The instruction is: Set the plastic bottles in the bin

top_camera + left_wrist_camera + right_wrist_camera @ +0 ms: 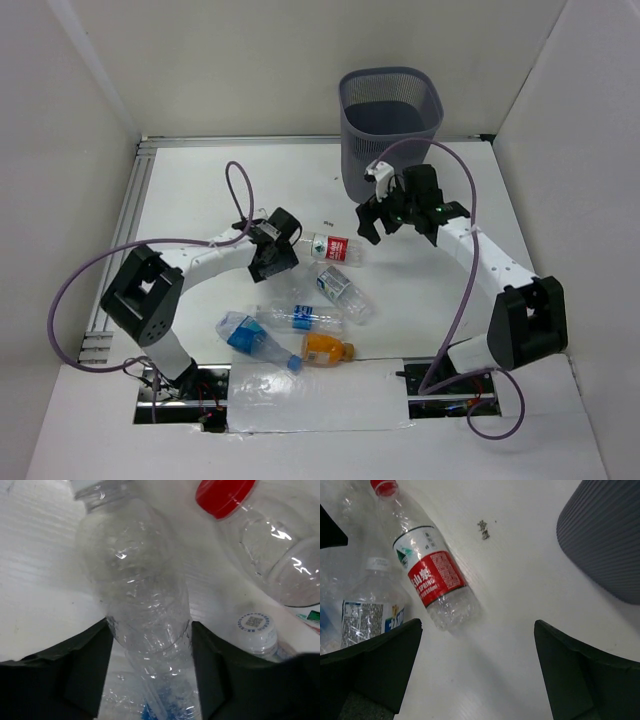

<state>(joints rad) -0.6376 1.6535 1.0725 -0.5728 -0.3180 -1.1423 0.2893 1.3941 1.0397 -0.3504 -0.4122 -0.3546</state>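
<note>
My left gripper [272,256] is closing on a clear plastic bottle [142,590]; both fingers [87,670] are at its sides just above the table. A red-labelled bottle [329,247] lies right beside it, and its red cap [223,495] shows in the left wrist view. More bottles lie nearer: a blue-labelled one [345,290], a clear one [300,318], a blue one [255,340] and a short orange one [328,351]. My right gripper [385,218] is open and empty, above bare table between the red-labelled bottle [430,575] and the dark mesh bin [390,120].
The bin [605,535] stands at the table's far edge, just behind the right gripper. White walls close in the table on the left, back and right. A metal rail [120,240] runs along the left edge. A small dark mark [483,530] is on the tabletop.
</note>
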